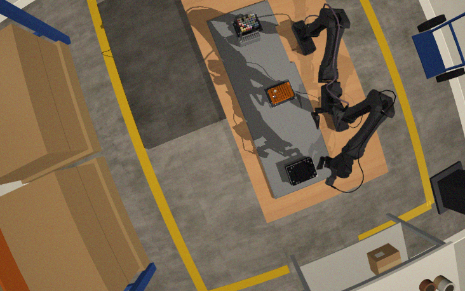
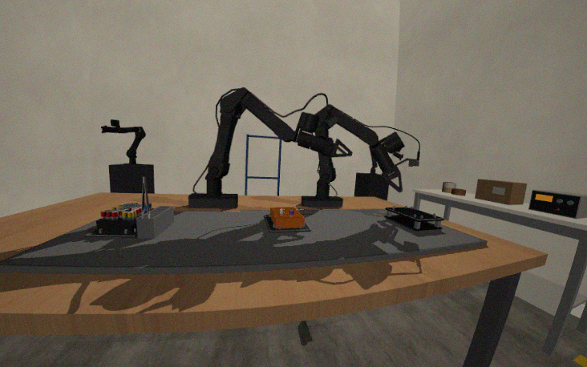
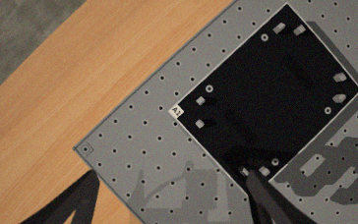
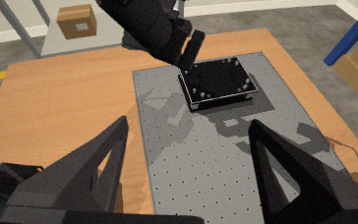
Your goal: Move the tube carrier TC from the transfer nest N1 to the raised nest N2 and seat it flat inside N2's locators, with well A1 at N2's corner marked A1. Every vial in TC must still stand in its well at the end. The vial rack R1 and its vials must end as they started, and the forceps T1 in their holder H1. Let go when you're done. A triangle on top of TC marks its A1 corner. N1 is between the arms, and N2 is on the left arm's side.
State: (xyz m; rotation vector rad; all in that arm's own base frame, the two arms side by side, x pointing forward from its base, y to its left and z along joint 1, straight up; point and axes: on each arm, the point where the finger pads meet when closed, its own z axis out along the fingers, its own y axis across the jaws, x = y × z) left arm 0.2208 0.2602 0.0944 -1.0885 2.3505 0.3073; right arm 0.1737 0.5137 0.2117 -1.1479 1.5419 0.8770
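Observation:
The orange tube carrier TC (image 1: 280,93) sits on nest N1 in the middle of the grey mat, with vial caps showing on top in the side view (image 2: 286,217). The black raised nest N2 (image 1: 300,170) is empty; it also shows in the side view (image 2: 413,217). Its A1 label (image 3: 176,111) is at one corner. My left gripper (image 1: 324,170) hovers open and empty just beside N2 (image 3: 268,93). My right gripper (image 1: 315,118) is open and empty in the air beside TC, facing N2 (image 4: 218,81).
The vial rack R1 (image 1: 246,23) with coloured vials and the grey holder H1 (image 1: 250,37) stand at the mat's far end. The forceps T1 (image 2: 146,192) stand upright in H1. A side table with a box (image 2: 499,191) stands off the table.

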